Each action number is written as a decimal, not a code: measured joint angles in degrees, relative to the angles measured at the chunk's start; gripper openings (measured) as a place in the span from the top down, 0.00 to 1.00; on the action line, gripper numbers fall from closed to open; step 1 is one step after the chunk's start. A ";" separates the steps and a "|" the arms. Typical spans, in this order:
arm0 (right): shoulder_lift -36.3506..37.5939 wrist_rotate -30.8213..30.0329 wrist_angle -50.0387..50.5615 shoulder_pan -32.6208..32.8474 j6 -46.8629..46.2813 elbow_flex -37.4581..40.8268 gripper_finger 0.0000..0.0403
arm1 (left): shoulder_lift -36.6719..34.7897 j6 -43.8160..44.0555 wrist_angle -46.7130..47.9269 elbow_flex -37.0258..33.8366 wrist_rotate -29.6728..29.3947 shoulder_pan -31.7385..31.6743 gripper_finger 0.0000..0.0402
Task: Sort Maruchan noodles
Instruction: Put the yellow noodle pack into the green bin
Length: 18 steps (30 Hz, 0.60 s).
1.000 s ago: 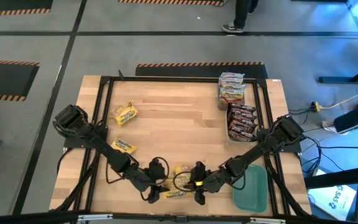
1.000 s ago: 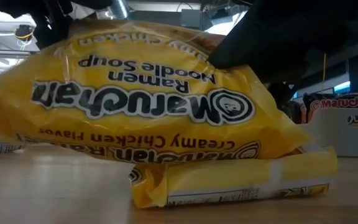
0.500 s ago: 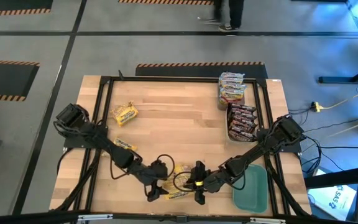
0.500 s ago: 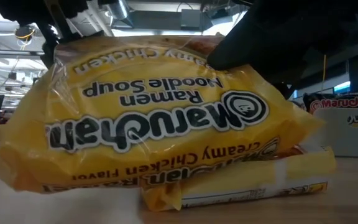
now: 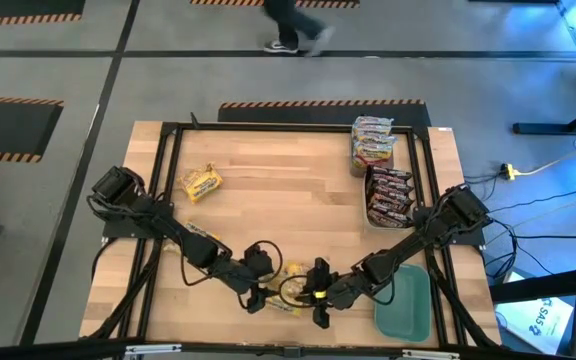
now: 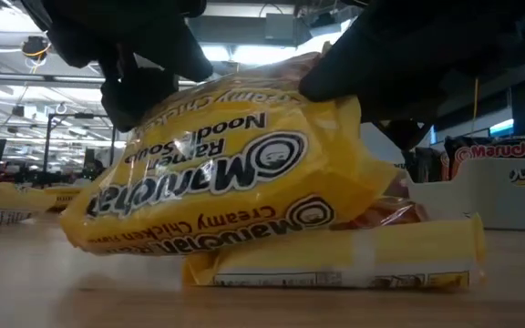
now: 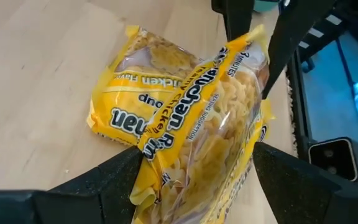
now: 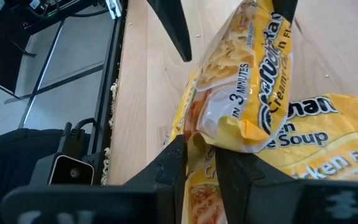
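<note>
Near the table's near edge, both grippers meet at one yellow Maruchan packet [image 6: 226,173] [image 7: 210,118], which is tilted above a second yellow packet [image 6: 335,260] [image 7: 129,106] lying flat on the wood. My left gripper [image 5: 258,297] [image 7: 197,158] comes from the table's left, my right gripper [image 5: 313,293] [image 8: 201,152] from the right. Only the right one is nearly shut on the upper packet. Another yellow packet [image 5: 201,183] lies far left. Silvery-pink packets [image 5: 371,140] and dark brown-red packets [image 5: 388,195] sit stacked at the right. My left gripper has the upper yellow packet's left end [image 7: 160,155] between its two widely spread fingers [image 7: 117,180], which stand across the packet's width. It comes slanting from the table's left. The packet is on edge and tilted. My right gripper pinches the packet's right end seam [image 8: 199,138] between its nearly closed fingers [image 8: 173,165], coming from the table's right. The packet rises tilted away from the fingers, with its low edge [image 6: 199,246] at the flat packet beneath.
A teal bin [image 5: 403,300] lies at the near right corner, just in front of my right arm. The trays of sorted packets line the right side. A black frame [image 5: 168,150] rims the table. Bare wood [image 5: 288,200] spans the middle. A person's legs [image 5: 288,30] pass beyond the far edge.
My left gripper has moved toward the table's far edge and taken the free left end of the upper packet between its fingers. That packet has turned and tipped: its left end has swung in toward the right gripper and stands steeper, while the right end has stayed in the still right gripper.
</note>
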<state>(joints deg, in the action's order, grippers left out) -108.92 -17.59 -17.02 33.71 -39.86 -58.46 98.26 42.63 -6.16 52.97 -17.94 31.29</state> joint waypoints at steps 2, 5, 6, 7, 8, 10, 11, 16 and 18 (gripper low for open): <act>0.00 0.02 0.06 0.00 0.01 -0.02 0.83 | 0.00 -1.08 0.03 0.00 -0.01 0.00 0.28; 0.00 0.03 0.11 0.00 0.01 -0.02 0.83 | 0.00 -1.52 0.03 0.00 0.25 0.07 0.28; 0.00 0.06 0.15 0.00 0.01 -0.02 0.83 | 0.00 -2.06 0.05 0.00 0.55 0.07 0.28; 0.00 0.05 0.17 0.00 -0.01 -0.02 0.83 | 0.00 -2.57 0.20 0.15 0.74 0.07 0.28; 0.00 0.11 0.22 0.00 -0.01 -0.02 0.83 | 0.00 -3.01 0.64 0.49 0.88 0.14 0.28; 0.00 0.26 0.39 0.02 0.00 -0.02 0.83 | 0.00 -4.00 1.72 1.46 0.90 0.20 0.28; 0.00 0.32 0.46 0.03 0.01 -0.02 0.83 | 0.00 -4.34 2.79 2.12 0.92 0.20 0.28; 0.00 0.05 0.46 -0.02 0.11 -0.02 0.83 | 0.00 -6.67 10.52 6.06 -0.52 0.20 0.28; 0.00 0.06 0.46 -0.01 0.11 -0.02 0.83 | -0.02 -8.48 11.91 7.12 -0.99 0.20 0.28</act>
<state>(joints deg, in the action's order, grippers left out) -108.92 -17.53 -16.56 33.71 -39.75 -58.48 98.24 34.14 5.75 60.09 -18.93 31.48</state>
